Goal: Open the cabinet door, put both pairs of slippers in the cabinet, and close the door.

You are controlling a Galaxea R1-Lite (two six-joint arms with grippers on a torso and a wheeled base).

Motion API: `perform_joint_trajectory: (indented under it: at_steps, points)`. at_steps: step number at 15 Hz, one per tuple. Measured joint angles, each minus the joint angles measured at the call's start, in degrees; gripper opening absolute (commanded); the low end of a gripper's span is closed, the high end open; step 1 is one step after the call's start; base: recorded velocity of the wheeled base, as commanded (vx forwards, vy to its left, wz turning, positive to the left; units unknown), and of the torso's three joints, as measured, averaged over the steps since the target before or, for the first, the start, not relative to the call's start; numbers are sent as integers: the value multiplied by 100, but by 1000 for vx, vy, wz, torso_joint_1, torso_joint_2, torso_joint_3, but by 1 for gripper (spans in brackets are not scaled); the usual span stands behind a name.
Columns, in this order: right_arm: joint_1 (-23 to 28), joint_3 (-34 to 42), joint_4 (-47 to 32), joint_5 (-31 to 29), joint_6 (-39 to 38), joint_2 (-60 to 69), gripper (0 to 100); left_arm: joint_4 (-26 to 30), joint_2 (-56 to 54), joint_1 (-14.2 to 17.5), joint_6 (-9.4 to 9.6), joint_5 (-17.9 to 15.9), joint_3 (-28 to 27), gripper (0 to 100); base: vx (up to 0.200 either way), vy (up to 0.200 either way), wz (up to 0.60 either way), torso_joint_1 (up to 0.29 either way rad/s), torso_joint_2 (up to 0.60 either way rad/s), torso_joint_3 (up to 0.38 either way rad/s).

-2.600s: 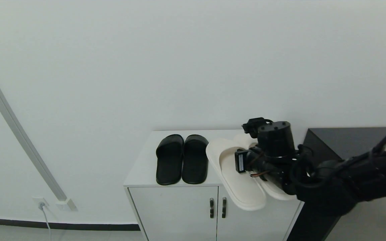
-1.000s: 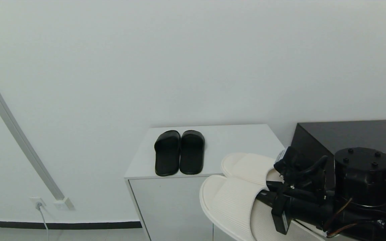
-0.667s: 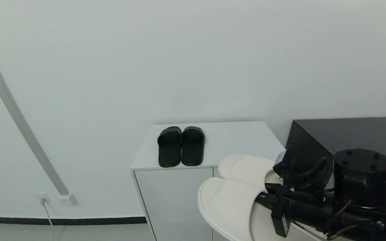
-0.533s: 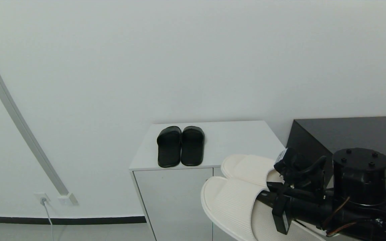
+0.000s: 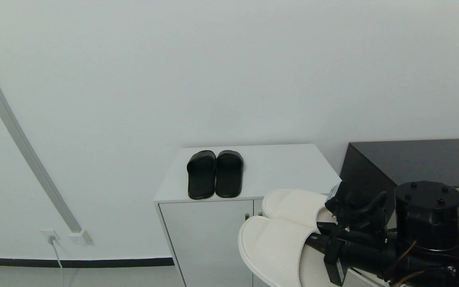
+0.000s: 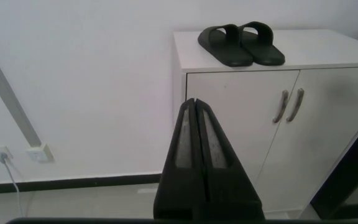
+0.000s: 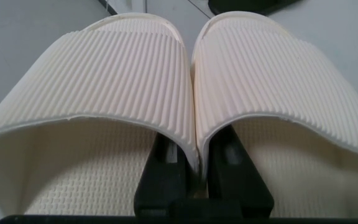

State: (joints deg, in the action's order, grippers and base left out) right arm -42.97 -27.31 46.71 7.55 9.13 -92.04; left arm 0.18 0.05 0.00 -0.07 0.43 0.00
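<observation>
White slippers (image 5: 278,246) lower, before closed doors (image 5: 205,241)

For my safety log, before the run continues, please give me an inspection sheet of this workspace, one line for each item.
Surface: white cabinet top, carrying one pair.
Job's things: black slippers side by side on the cabinet top; white slippers held in the air before the cabinet; cabinet doors both shut.
Clutter: nothing seen.
Grippers: right gripper shut on the white slippers where they meet; left gripper shut, empty.
Cables: white cable plugged into the wall socket.
Surroundings: white wall, slanted grey duct, dark cabinet on the right.
</observation>
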Motion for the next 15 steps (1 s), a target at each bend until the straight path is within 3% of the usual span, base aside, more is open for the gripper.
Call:
perform_joint_trajectory:
  at_steps: [4,5,15]
  points:
    - [1,33,4,0,0,1,0,-2,0,0,0,0,0,0,0,0,0,-113,279,154]
    - [1,38,2,0,-2,1,0,2,0,0,0,-2,0,100,0,0,0,-163,373,203]
    - [-7,123,2,6,15,-7,0,0,0,0,0,-2,0,100,0,0,0,-204,483,275]
